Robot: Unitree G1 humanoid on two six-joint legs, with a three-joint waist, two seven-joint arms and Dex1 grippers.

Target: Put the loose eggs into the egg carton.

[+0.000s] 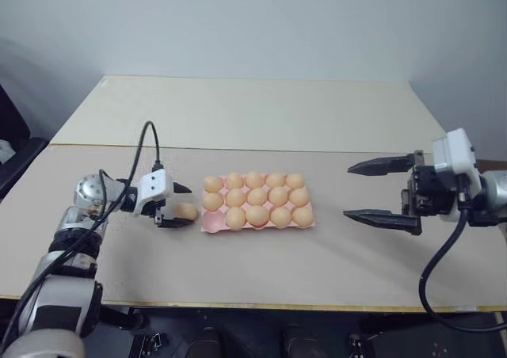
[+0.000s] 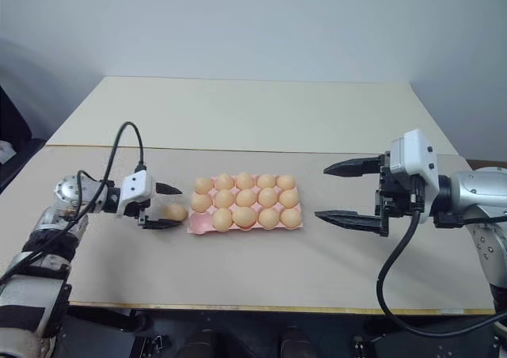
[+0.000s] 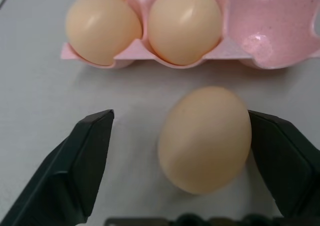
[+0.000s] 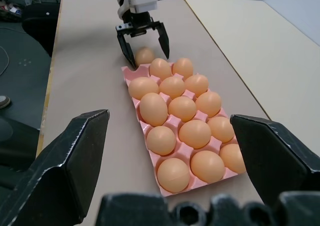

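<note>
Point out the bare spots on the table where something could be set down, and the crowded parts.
Free: the table behind the egg carton, the strip between carton and right hand, and the front strip along the near edge. Crowded: the carton's left end, where the left hand straddles a loose egg.

Evenly and softly lit from overhead, bright enough throughout, with only faint diffuse shadows on the desk (image 1: 333,255) under the left pincer (image 1: 181,206) and along the egg carton (image 1: 207,225) near edge. Mild sheen, no hard glare, on the loose egg (image 3: 205,138) and the carton's empty cup in the left wrist view. Slightly soft in both eye views; nearest black fingers (image 4: 65,171) blurred in the wrist views.
</note>
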